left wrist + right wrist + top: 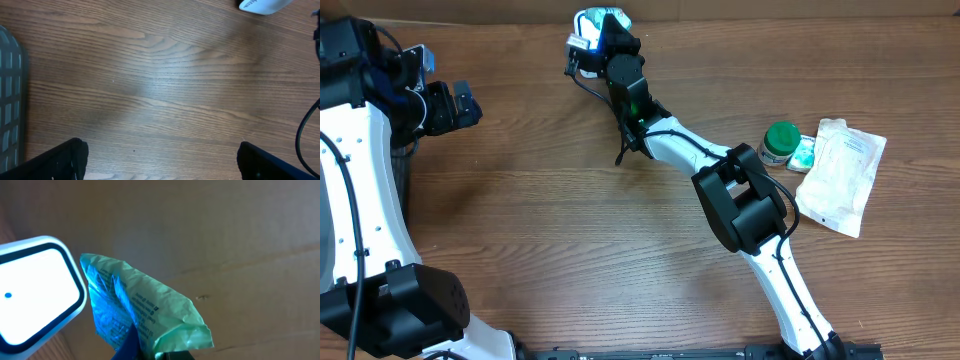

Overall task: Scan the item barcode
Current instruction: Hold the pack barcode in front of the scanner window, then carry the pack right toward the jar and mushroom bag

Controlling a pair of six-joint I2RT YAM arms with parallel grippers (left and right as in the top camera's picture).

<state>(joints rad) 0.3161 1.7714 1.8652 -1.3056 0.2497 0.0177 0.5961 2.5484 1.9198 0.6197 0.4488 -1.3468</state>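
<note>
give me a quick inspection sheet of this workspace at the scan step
surface: wooden table, no spills seen
job's things: green packet held up beside the white scanner, whose window glows
clutter: green-lidded jar, teal packet and white pouch grouped on the right; grey gridded bin at the left edge
grippers: right gripper shut on the green packet; left gripper open, holding nothing, over bare wood
cables: black cable hanging off the right arm; the same cable in the left wrist view
surroundings: tan board along the far edge
</note>
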